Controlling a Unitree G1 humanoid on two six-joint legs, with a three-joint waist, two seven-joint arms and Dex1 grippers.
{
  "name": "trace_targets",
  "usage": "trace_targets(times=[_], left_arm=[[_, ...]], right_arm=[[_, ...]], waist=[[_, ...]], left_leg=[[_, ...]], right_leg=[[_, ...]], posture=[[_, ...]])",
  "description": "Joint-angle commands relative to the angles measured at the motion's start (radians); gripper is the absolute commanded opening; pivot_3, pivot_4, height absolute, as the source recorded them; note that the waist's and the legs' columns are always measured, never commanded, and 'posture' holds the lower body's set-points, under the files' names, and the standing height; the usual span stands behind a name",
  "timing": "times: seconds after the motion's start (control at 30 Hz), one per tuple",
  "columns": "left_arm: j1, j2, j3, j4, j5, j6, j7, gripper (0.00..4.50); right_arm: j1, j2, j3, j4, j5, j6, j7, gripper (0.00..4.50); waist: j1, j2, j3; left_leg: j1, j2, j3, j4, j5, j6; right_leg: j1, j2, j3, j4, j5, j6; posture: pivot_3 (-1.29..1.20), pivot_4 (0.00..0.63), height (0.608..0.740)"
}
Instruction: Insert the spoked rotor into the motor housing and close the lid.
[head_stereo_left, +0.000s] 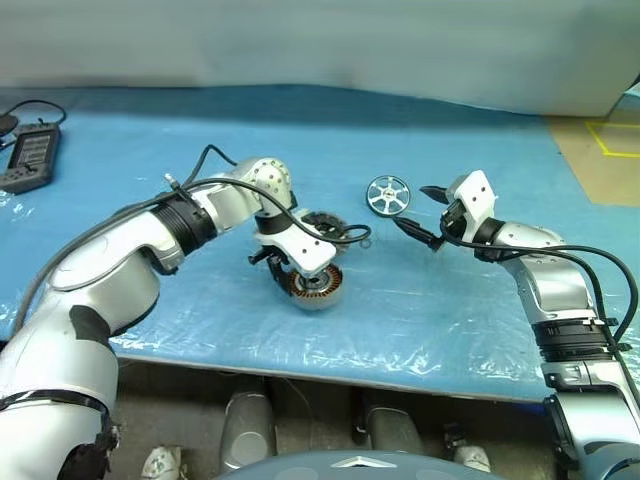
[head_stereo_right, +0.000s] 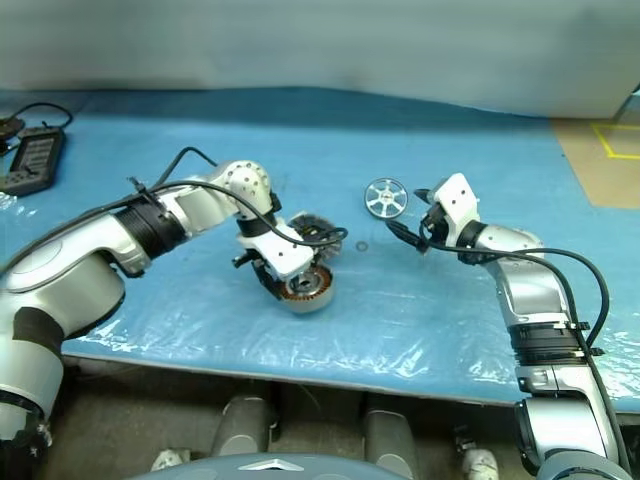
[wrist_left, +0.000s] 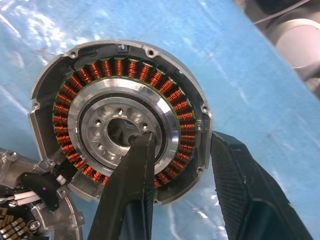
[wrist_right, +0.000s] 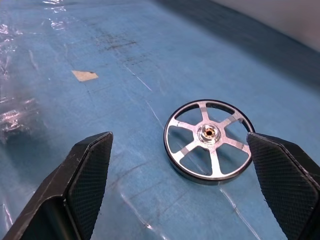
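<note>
Head views: left gripper (head_stereo_left: 297, 283), centre of frame, points steeply down and clamps the rim of the motor housing (head_stereo_left: 318, 286), tilting it on the blue table cover (head_stereo_left: 420, 310), apparently to steady it for loading; the spoked rotor (head_stereo_left: 388, 195) lies flat, upper centre-right, just ahead of the wide-spread right gripper (head_stereo_left: 418, 210), seemingly lined up for a pick. Left wrist view: one finger (wrist_left: 132, 185) sits inside the housing's bore, the other outside the rim, copper windings between them, a circuit-board part at lower left. Right wrist view: rotor right of centre between fully parted fingers, neither touching.
</note>
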Motion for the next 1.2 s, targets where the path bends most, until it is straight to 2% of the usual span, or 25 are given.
trace_targets(times=[0.03,0.2,0.23,0.33,0.6,0.7,0.83,0.93,1.0,1.07,1.2], left_arm=[[0.001,-0.031,0.068,0.055,0.053,-0.039,-0.004,1.32],[0.0,-0.017,0.051,0.07,0.061,-0.107,-0.004,1.32],[0.001,-0.012,0.049,0.07,0.061,-0.115,-0.004,2.02],[0.002,0.001,0.056,0.048,0.036,-0.062,-0.004,2.88],[-0.016,0.122,0.023,-0.166,-0.181,0.121,-0.004,2.88],[-0.035,0.257,-0.001,-0.328,-0.33,0.238,-0.004,2.88],[-0.034,0.441,-0.018,-0.466,-0.448,0.285,-0.004,2.88],[0.023,0.56,0.021,-0.5,-0.527,0.299,-0.004,2.88],[0.083,0.605,0.078,-0.505,-0.557,0.308,-0.004,2.88],[0.15,0.581,0.176,-0.481,-0.578,0.347,-0.004,2.88],[0.321,0.422,0.421,-0.433,-0.645,0.425,0.117,2.88]], right_arm=[[0.001,-0.007,-0.025,-0.048,0.012,-0.006,-0.004,4.5],[-0.002,-0.007,-0.026,-0.048,0.011,-0.006,-0.006,4.5],[-0.002,-0.006,-0.027,-0.048,0.012,-0.006,-0.007,4.5],[-0.005,-0.006,-0.026,-0.043,0.011,-0.009,-0.006,4.5],[-0.023,0.004,-0.015,-0.026,0.008,-0.013,-0.001,4.5],[-0.021,0.005,-0.014,-0.026,0.01,-0.011,0.003,4.5],[-0.008,0.011,-0.014,-0.03,0.014,-0.01,0.006,4.5],[0.009,0.023,-0.017,-0.035,0.026,-0.003,0.004,4.5],[0.026,0.032,-0.017,-0.041,0.028,-0.003,0.002,4.5],[0.045,0.042,-0.014,-0.05,0.03,-0.004,-0.001,4.5],[0.08,0.072,-0.007,-0.072,0.032,-0.008,-0.009,4.5]], waist=[[0.0,0.0,0.0],[-0.001,0.0,0.0],[-0.001,0.0,0.0],[-0.003,0.0,0.0],[-0.001,0.0,0.0],[-0.006,0.0,0.0],[-0.008,0.002,-0.001],[-0.007,0.002,-0.001],[-0.007,0.003,-0.001],[-0.004,0.003,-0.001],[-0.001,0.003,-0.001]], left_leg=[[0.0,0.0,0.0,0.0,0.0,0.0],[0.002,0.0,0.0,0.001,0.0,0.0],[0.002,0.001,0.0,0.001,0.0,0.0],[0.002,0.001,0.0,0.0,0.0,0.0],[0.002,0.001,0.0,0.0,0.0,0.0],[0.002,0.001,0.0,0.0,0.0,0.0],[0.001,0.004,0.001,-0.001,0.0,0.0],[0.001,0.006,0.001,-0.002,0.0,-0.001],[0.001,0.006,0.002,-0.002,0.0,-0.002],[0.001,0.006,0.002,-0.002,-0.001,-0.002],[0.0,0.004,0.002,0.001,0.0,-0.002]], right_leg=[[0.0,0.0,0.0,0.0,0.0,0.0],[0.002,-0.001,0.0,0.001,0.0,0.0],[0.002,-0.001,0.0,0.001,0.0,0.0],[0.002,0.0,0.0,0.001,0.0,0.0],[0.001,-0.001,0.0,0.001,0.0,0.0],[0.001,-0.001,0.0,0.001,0.0,0.0],[-0.003,0.002,0.0,0.002,0.0,0.0],[-0.004,0.003,0.0,0.001,-0.001,0.0],[-0.003,0.003,0.0,0.001,-0.001,0.0],[-0.003,0.004,0.0,0.001,-0.001,0.0],[-0.003,0.002,-0.001,0.003,-0.001,0.0]], posture=[[0.0,0.15,0.74],[0.0,0.15,0.74],[0.0,0.15,0.74],[0.0,0.15,0.74],[0.0,0.15,0.74],[0.0,0.15,0.74],[0.0,0.15,0.74],[0.0,0.15,0.74],[0.0,0.15,0.74],[0.0,0.15,0.74],[0.0,0.15,0.74]])
